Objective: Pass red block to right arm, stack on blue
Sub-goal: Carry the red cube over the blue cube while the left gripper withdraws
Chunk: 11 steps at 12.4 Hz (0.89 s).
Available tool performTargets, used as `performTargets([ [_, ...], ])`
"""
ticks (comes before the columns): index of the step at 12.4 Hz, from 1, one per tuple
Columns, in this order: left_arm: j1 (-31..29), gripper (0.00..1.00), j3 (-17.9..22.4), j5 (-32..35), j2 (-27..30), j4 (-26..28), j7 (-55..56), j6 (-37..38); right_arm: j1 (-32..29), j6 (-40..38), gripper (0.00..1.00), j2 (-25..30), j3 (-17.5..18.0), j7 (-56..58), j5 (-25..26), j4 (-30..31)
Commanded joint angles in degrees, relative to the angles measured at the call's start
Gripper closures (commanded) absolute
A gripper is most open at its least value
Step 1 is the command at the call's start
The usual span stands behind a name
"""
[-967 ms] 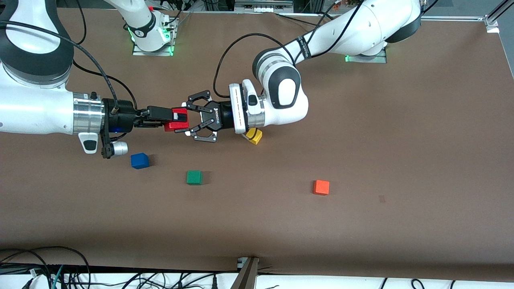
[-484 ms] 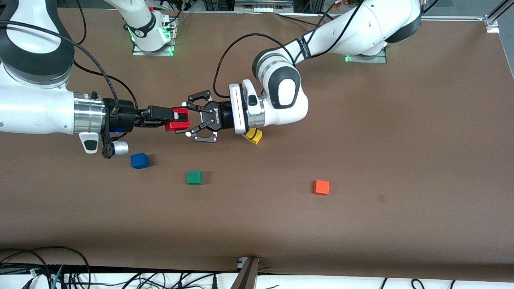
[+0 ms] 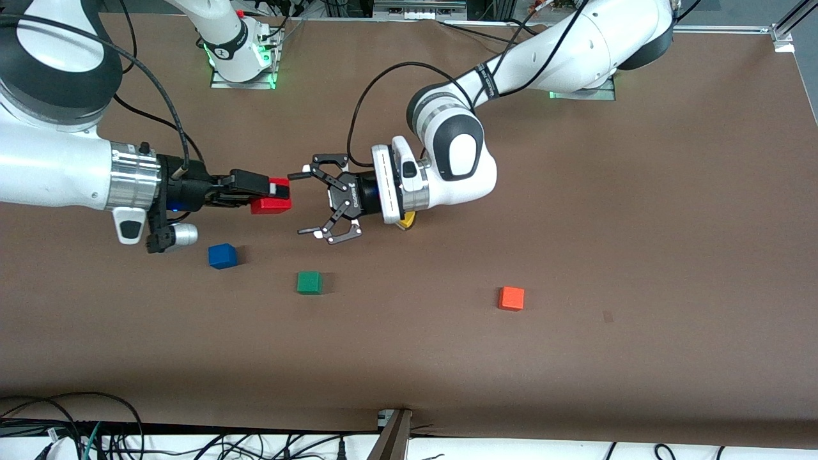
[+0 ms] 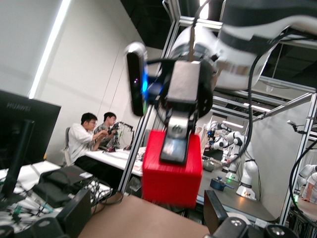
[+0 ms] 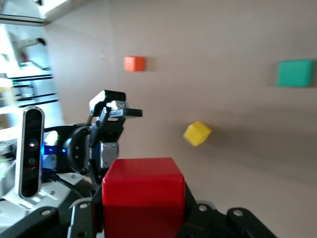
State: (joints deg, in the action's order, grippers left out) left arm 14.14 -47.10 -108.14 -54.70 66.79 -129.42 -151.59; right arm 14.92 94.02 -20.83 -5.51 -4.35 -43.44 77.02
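My right gripper (image 3: pixel 278 195) is shut on the red block (image 3: pixel 270 205) and holds it in the air above the table, over a spot near the blue cube (image 3: pixel 222 255). The block fills the base of the right wrist view (image 5: pixel 143 194), clamped between the black fingers. My left gripper (image 3: pixel 300 203), the black claw, is open and empty, just clear of the block toward the left arm's end. In the left wrist view the red block (image 4: pixel 172 168) hangs from the right gripper's fingers (image 4: pixel 176 140), with my own open fingers (image 4: pixel 78 214) apart below it.
A green cube (image 3: pixel 309 282) lies nearer the front camera than the grippers. An orange cube (image 3: pixel 511 298) lies toward the left arm's end. A yellow cube (image 3: pixel 406 222) is mostly hidden under the left wrist and shows in the right wrist view (image 5: pixel 197 133).
The left gripper has opened, let go of the red block and drawn back toward its own end. The right gripper has pulled the block away toward the right arm's end.
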Motion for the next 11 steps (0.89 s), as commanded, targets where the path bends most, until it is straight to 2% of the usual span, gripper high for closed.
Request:
performTargets([
  [1,-3.22,0.00,-0.36,-1.02,0.82,4.91,-2.33,0.41,-0.07,0.47,1.00,-2.46,0.15,-0.13,6.85,-3.99],
  [3,-7.87,0.00,-0.62,1.61,0.82,9.56,-8.36,0.76,-0.07,0.47,1.00,-2.99,0.24,-0.04,13.26,-3.73],
  [4,-11.20,0.00,-0.89,3.45,0.91,11.94,-9.96,2.16,0.20,0.38,1.00,-3.25,0.15,-0.04,18.86,-3.64],
  [6,-16.92,0.00,-0.80,11.33,0.91,14.07,-9.72,5.76,2.90,0.47,1.00,-4.04,0.59,-0.13,34.05,-2.85],
  [7,-19.38,0.00,-0.80,15.47,0.82,14.16,-9.45,6.04,3.88,1.08,1.00,-5.26,0.59,-0.22,37.95,-2.32],
  [9,-23.43,0.00,0.07,19.18,0.73,14.77,-9.36,9.36,4.24,4.14,1.00,-6.42,0.59,-0.22,40.79,0.83],
  [11,-28.87,0.00,1.39,27.67,0.56,14.16,-9.28,14.54,4.42,12.11,1.00,-6.07,0.59,-0.22,45.78,8.19],
])
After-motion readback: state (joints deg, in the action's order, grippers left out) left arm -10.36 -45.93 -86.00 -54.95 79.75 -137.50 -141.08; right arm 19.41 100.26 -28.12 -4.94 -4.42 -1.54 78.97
